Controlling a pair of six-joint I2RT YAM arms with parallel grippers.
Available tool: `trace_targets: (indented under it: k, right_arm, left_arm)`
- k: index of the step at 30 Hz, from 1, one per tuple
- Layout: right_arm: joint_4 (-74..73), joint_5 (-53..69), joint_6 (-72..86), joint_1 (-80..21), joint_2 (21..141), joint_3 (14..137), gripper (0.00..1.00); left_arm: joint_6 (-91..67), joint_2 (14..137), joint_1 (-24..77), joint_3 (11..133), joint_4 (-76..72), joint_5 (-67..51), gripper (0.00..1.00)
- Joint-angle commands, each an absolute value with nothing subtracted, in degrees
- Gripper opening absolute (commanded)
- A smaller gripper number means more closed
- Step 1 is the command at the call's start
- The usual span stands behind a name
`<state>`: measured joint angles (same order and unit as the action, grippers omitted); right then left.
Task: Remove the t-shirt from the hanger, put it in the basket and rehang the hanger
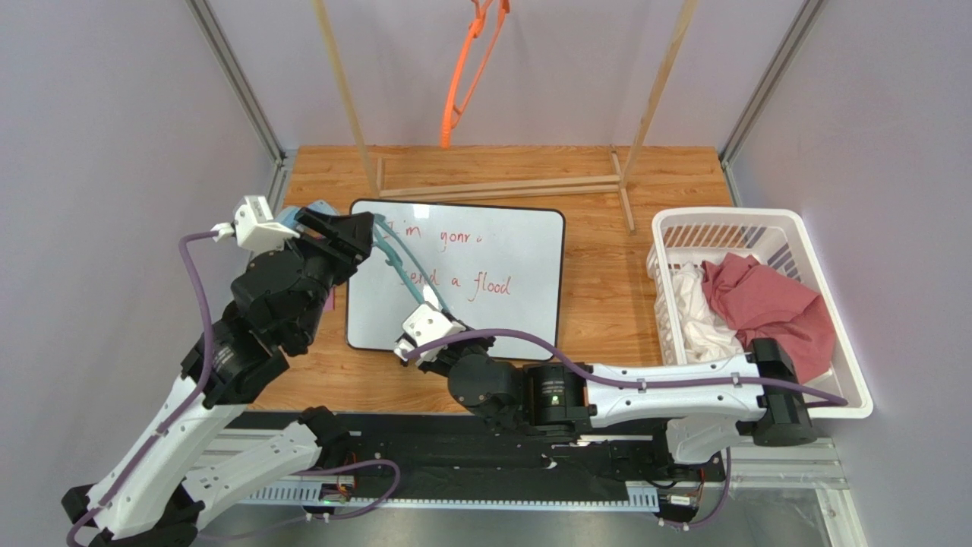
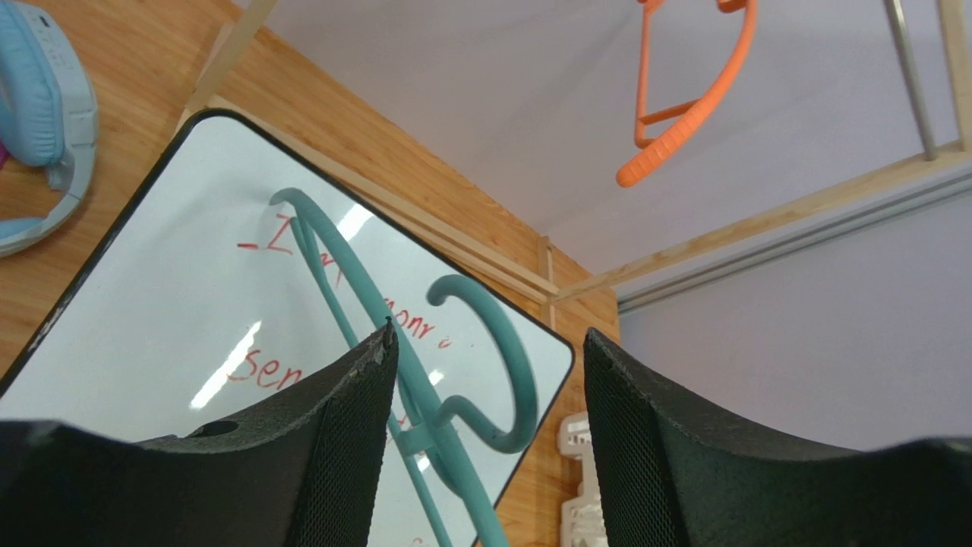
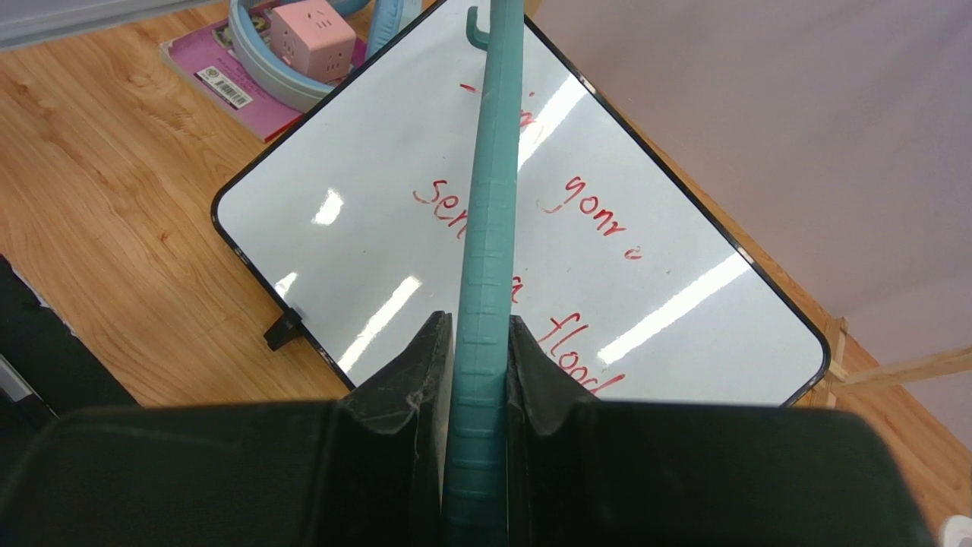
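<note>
Gripping teal hanger (image 3: 491, 205), right claw (image 3: 479, 331) has its long axis running straight ahead toward left claw (image 2: 488, 342), spread wide at far end.

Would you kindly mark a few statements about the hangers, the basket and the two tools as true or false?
1. The right tool is shut on the teal hanger. True.
2. The left tool clamps that hanger. False: its jaws stand open around it.
3. A t-shirt hangs on the teal hanger. False: it is bare.
4. The orange hanger hangs beyond the whiteboard. True.
5. The basket is empty. False: it holds red cloth and white cloth.
</note>
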<state>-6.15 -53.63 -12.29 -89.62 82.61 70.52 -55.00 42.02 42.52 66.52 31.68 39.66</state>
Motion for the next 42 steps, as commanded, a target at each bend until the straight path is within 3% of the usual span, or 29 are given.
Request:
trace_targets:
  k: [1, 11, 18, 22, 33, 37, 42]
  right_arm:
    - [1.67, -52.91, -11.78, -89.82, 76.03, 67.86, 0.00]
    - [-4.38, -41.59, -3.80, -87.73, 62.52, 64.96, 0.00]
    - [-13.53, -6.82, 9.38, -75.33, 53.80, 60.13, 0.00]
    - [-19.41, 2.17, 16.07, -69.10, 51.42, 58.72, 0.00]
    - [-21.01, 30.81, 35.41, -30.79, 44.39, 53.44, 0.00]
    - [-16.44, 37.00, 41.12, -14.90, 44.30, 51.68, 0.00]
    - [-11.35, 39.29, 45.79, -3.18, 45.61, 52.38, 0.00]
  left_arm:
    - [-50.46, 38.06, 42.71, 66.62, 27.17, 37.01, 0.66]
    - [-35.08, 21.12, 42.71, 62.32, 19.95, 27.60, 0.69]
    - [-29.71, 12.84, 42.72, 61.08, 25.74, 29.88, 0.68]
    - [-29.62, 10.90, 42.72, 60.56, 28.39, 31.46, 0.68]
    - [-30.23, 12.92, 42.80, 58.27, 27.16, 30.68, 0.66]
    - [-30.67, 14.50, 42.71, 58.80, 27.51, 28.48, 0.65]
    - [-31.64, 14.76, 42.71, 58.19, 27.86, 27.69, 0.65]
